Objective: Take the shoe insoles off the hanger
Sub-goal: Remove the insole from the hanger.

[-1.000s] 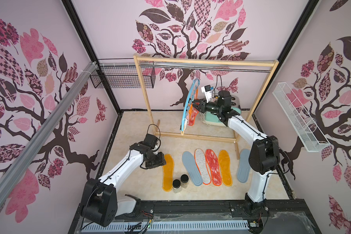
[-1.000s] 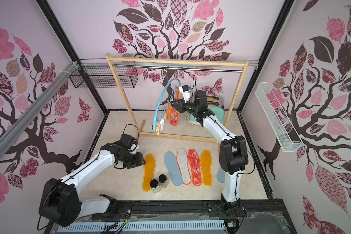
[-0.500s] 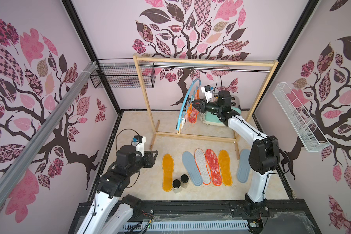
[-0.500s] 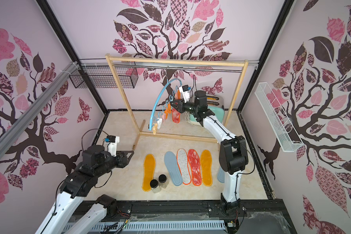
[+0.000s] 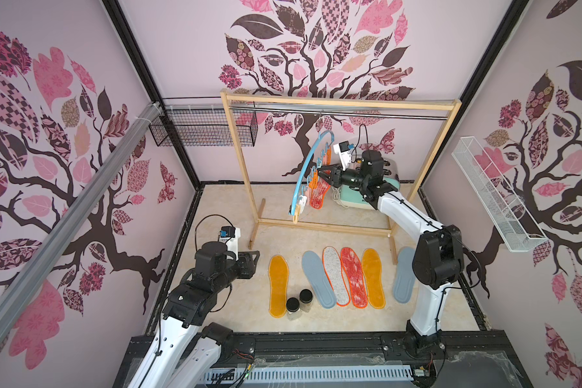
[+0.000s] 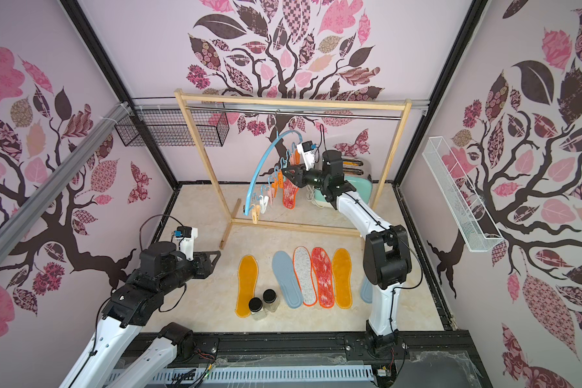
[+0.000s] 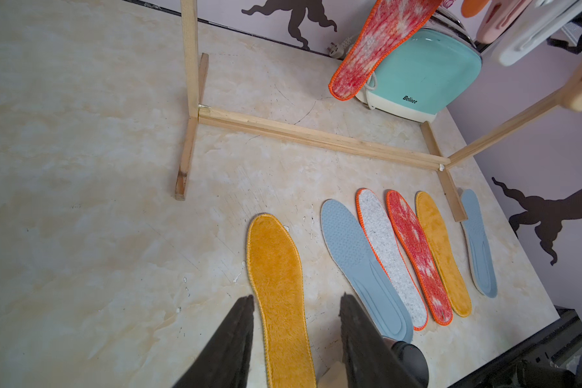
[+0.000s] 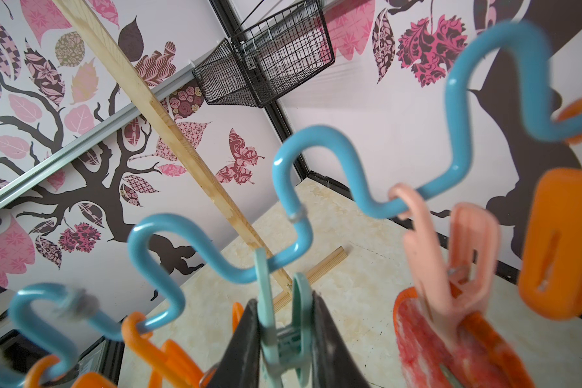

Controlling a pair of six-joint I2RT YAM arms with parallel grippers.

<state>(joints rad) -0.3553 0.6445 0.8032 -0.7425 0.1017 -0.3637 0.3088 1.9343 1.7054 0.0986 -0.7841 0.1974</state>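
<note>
The light blue hanger (image 5: 308, 164) (image 6: 262, 165) hangs from the wooden frame's rail. Its wavy bar (image 8: 284, 168) carries orange and pink clothespins. One red-white insole (image 5: 318, 194) (image 6: 289, 195) (image 8: 430, 346) (image 7: 372, 45) hangs from a pink clothespin (image 8: 451, 262). My right gripper (image 5: 320, 170) (image 6: 284, 172) (image 8: 284, 302) is shut on a mint clothespin (image 8: 299, 322) beside it. Several shoe insoles lie on the floor: yellow (image 5: 279, 285) (image 7: 279, 285), grey-blue (image 5: 317, 278), speckled (image 5: 336, 275), red-white (image 5: 353, 277), yellow (image 5: 373, 277), grey-blue (image 5: 404, 273). My left gripper (image 5: 254, 258) (image 6: 215, 257) (image 7: 296, 300) hovers open and empty above the left yellow insole.
Two black-lidded jars (image 5: 293, 307) (image 5: 305, 298) stand by the left yellow insole's heel. A mint toaster (image 5: 357, 199) (image 7: 424, 74) sits behind the wooden frame (image 5: 241, 161). A black wire basket (image 5: 202, 129) and a white wire shelf (image 5: 494, 195) hang on the walls.
My left arm has pulled back and up from the left yellow insole, which stays on the floor. The hanger's lower end has swung left while my right gripper keeps hold at the clothespins.
</note>
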